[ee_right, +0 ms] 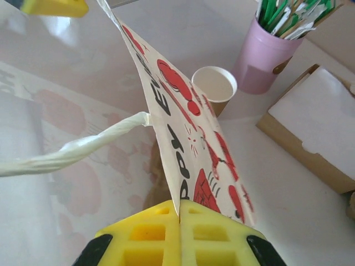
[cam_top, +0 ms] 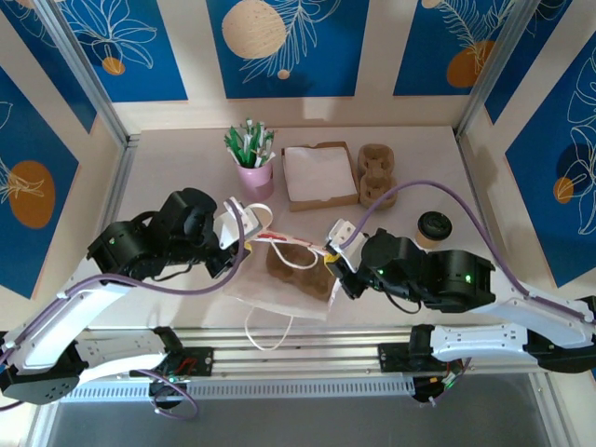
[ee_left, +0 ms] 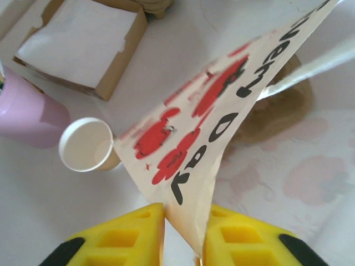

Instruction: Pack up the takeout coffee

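Pale bench [cam_top: 186,168] walled by blue leaf-print panels [cam_top: 279,47]. Both pincers, left [ee_left: 183,235] and right [ee_right: 179,219], pinch a printed paper bag [ee_right: 188,149]; the paper cup [ee_left: 87,145] stands just beyond them.

We note the paper cup [ee_left: 87,145] upright, open, empty, just beside the pink cup [ee_left: 28,113]; black lid [cam_top: 434,225] well apart.

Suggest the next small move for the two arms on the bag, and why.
Probably spread the claws apart to widen the bag's mouth: the left claw and right claw each pinch the paper bag edge, while the paper cup stands outside it.
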